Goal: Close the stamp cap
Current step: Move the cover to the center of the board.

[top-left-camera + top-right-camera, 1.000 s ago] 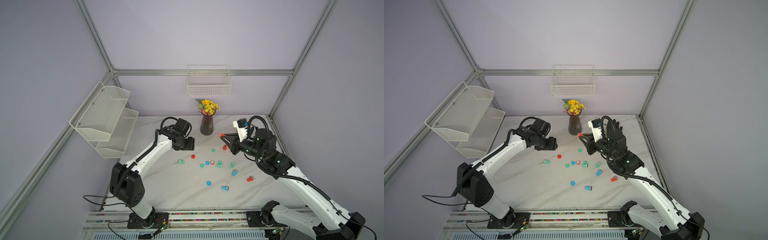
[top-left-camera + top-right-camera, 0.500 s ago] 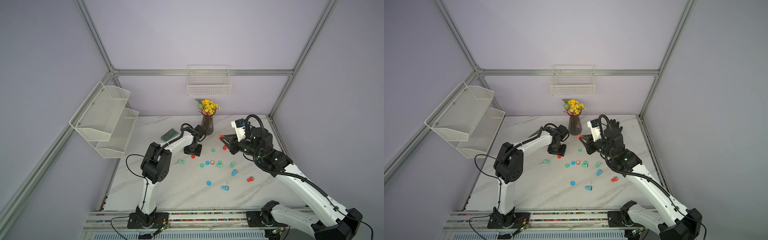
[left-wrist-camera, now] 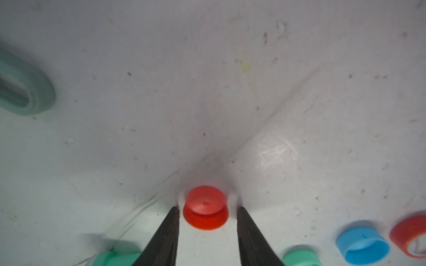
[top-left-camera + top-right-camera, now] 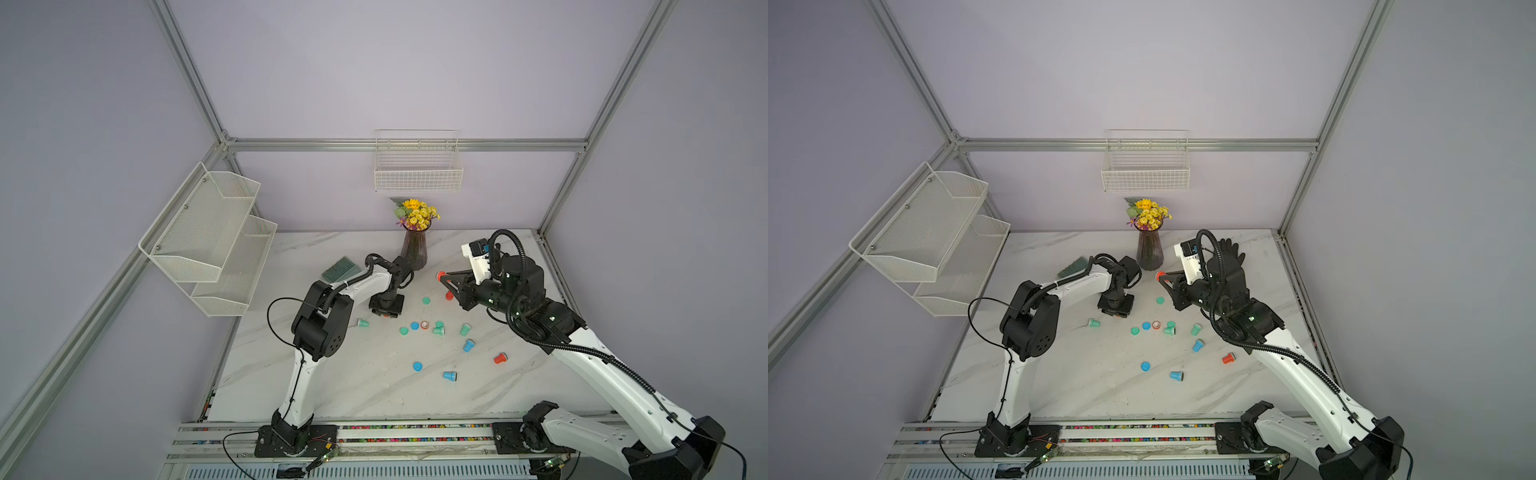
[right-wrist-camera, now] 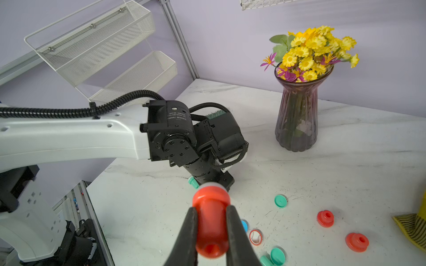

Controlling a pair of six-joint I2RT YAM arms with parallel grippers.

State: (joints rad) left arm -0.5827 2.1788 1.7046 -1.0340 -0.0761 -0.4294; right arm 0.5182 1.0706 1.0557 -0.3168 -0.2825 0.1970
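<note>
red cap (image 3: 205, 208) between left fingers (image 3: 166, 235) | blue cap (image 3: 362, 244) beside | right fingers (image 5: 236, 237) clamp stamp (image 5: 211, 221)

A white marble tabletop (image 4: 353, 374) veined in pale grey carries a red round plastic cap (image 3: 205, 207) amid scattered teal plastic caps (image 4: 423, 300), blue plastic caps (image 4: 417, 366) and a loose red-orange stamp piece (image 4: 500, 358). A red plastic stamp (image 5: 211, 221) with a whitish end shows before a ribbed, smoky purple glass vase (image 5: 297, 119) of yellow flowers (image 5: 315, 50) mixed with magenta blooms and green leaves. The walls (image 4: 415, 62) are lavender, the mesh shelves (image 4: 208, 232) and wire basket (image 4: 417, 174) white, and the robot arms (image 4: 365, 284) white with black joints and black ribbed cables.
</note>
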